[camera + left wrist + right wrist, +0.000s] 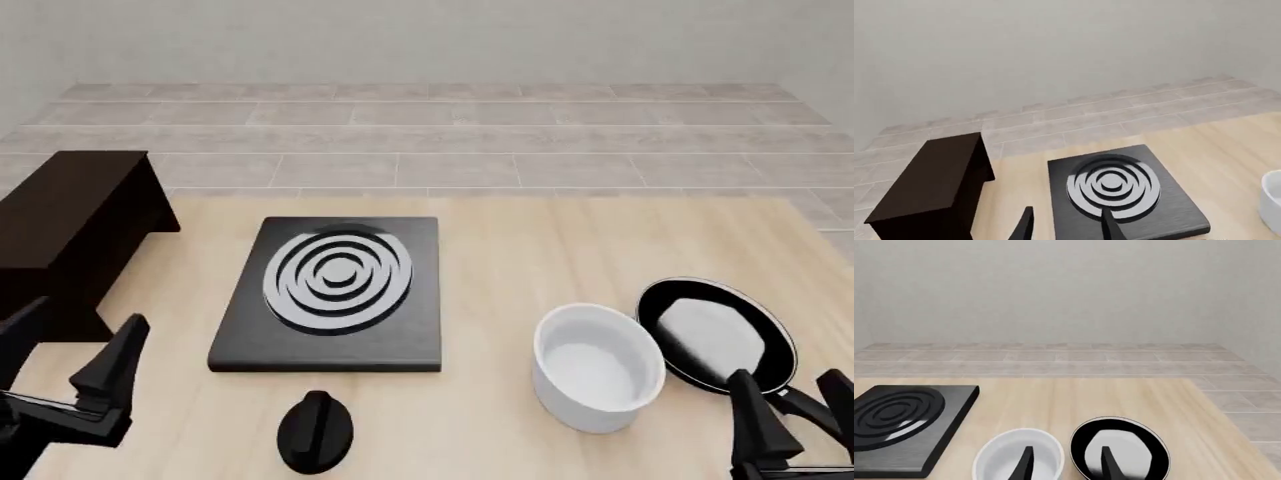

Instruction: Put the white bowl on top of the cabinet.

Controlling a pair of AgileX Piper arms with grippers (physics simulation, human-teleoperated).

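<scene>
The white bowl (598,365) stands upright on the wooden table at the front right, beside the frying pan. The dark brown cabinet (67,215) sits at the table's far left with nothing on its flat top. My right gripper (798,410) is open and empty, close to the camera and to the right of the bowl. My left gripper (67,355) is open and empty, in front of the cabinet. In the right wrist view the bowl (997,460) lies just ahead of the open gripper (1066,467). The left wrist view shows the cabinet (927,185), the bowl's rim (1273,200) and the open gripper (1067,230).
A black stove plate (334,290) with silver rings lies in the middle of the table, between bowl and cabinet. A black frying pan (714,335) with a whitish inside lies right of the bowl. A black round knob (316,432) sits near the front edge.
</scene>
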